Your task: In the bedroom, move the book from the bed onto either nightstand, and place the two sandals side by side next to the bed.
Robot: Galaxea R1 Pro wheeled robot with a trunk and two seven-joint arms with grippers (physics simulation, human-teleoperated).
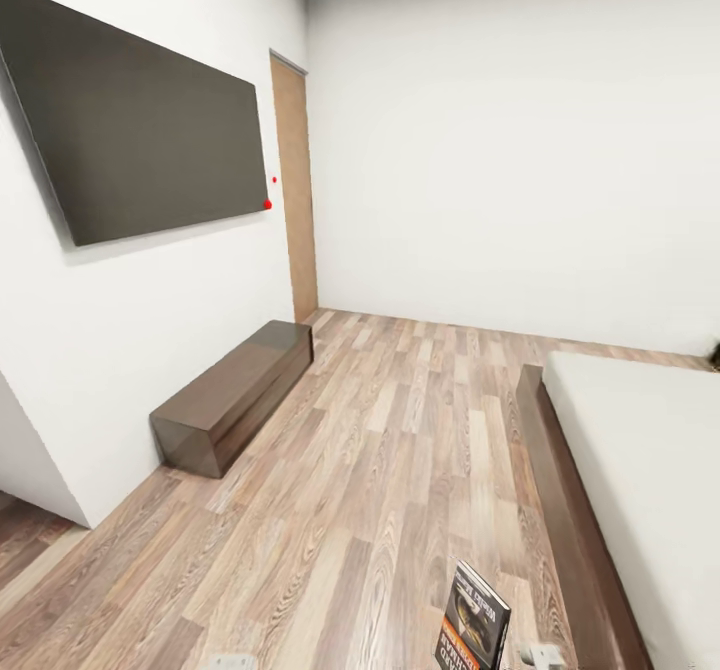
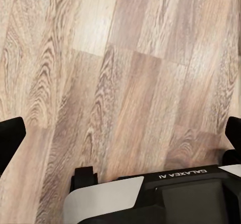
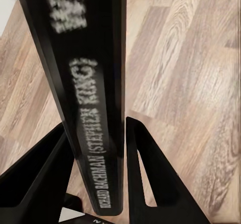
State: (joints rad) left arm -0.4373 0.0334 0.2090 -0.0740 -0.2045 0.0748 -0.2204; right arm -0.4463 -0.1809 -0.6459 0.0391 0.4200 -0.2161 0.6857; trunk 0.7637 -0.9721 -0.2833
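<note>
Clamping the book [image 3: 93,108], right gripper [image 3: 98,148] jaws leave its cover visible.

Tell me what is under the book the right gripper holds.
Under the book, clamped between the right gripper's fingers, lies bare wood-plank floor. The floor straight beneath its spine is bare.

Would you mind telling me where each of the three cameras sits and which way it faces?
Head view: high on the robot, looking forward and down across the floor to the TV, bench and bed; the book rises at the bottom edge.
Left wrist view: on the left arm, facing down at floor; left gripper open.
Right wrist view: on the right arm, along the right gripper, shut on the book's spine.
Shared: book and floor.
</note>
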